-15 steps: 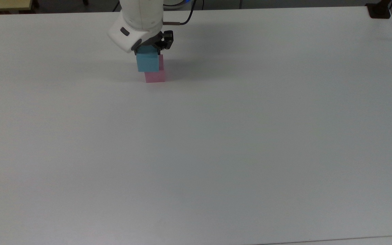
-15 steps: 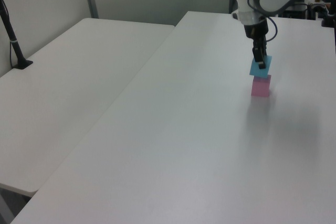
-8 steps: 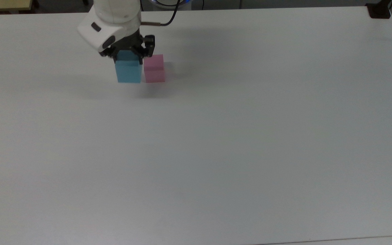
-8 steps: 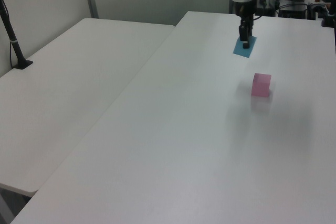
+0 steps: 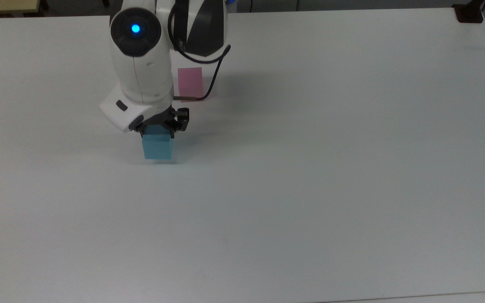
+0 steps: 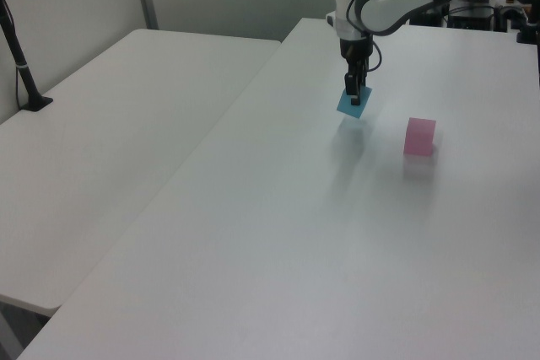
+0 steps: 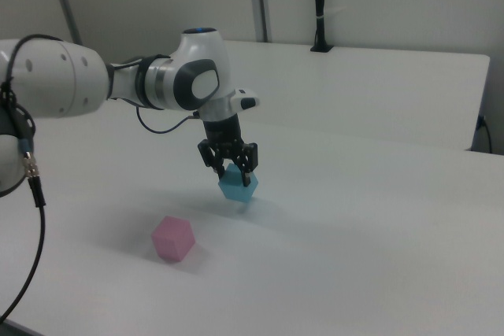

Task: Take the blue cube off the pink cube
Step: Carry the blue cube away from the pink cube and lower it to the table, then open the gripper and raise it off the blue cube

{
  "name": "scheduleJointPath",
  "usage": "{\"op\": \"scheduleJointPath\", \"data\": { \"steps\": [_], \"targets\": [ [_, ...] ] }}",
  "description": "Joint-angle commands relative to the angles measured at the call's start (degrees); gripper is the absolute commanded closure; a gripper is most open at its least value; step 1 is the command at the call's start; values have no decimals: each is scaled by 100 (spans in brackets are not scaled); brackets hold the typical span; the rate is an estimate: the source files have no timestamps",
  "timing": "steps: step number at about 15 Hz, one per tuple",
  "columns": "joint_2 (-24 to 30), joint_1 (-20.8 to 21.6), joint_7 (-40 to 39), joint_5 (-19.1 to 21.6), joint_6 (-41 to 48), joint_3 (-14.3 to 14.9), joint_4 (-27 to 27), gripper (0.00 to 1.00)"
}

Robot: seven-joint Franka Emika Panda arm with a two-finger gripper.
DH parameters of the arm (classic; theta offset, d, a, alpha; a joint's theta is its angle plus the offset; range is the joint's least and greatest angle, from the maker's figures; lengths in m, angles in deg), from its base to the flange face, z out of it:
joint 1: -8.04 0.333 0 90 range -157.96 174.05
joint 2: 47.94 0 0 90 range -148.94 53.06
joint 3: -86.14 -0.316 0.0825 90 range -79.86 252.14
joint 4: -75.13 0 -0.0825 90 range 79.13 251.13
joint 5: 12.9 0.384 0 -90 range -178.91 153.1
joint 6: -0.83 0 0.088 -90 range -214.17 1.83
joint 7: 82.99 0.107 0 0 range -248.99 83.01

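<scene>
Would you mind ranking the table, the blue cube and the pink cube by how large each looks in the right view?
1. The table, by far the largest.
2. The pink cube and the blue cube look about the same size; the blue cube, held by the gripper, is partly covered, so I would not rank them.

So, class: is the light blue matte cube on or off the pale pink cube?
Off: the light blue matte cube hangs in the gripper, apart from the pale pink cube.

Even, soft overhead light fills my bench (image 5: 310,168); my arm (image 5: 141,63) throws only faint, diffuse shadows, and a pale sheen lies across the white surface.
</scene>
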Motion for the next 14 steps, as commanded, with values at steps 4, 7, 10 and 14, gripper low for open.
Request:
{"op": "scheduleJointPath", "data": {
  "steps": [4,7,10,14],
  "targets": [
    [-422,55,386,-13,-241,0,-345,0],
    [-343,47,885,-13,-250,0,-345,0],
    [-54,3,993,5,-180,9,-327,0],
    [1069,-164,1010,398,932,35,-221,0]
  ]
}}
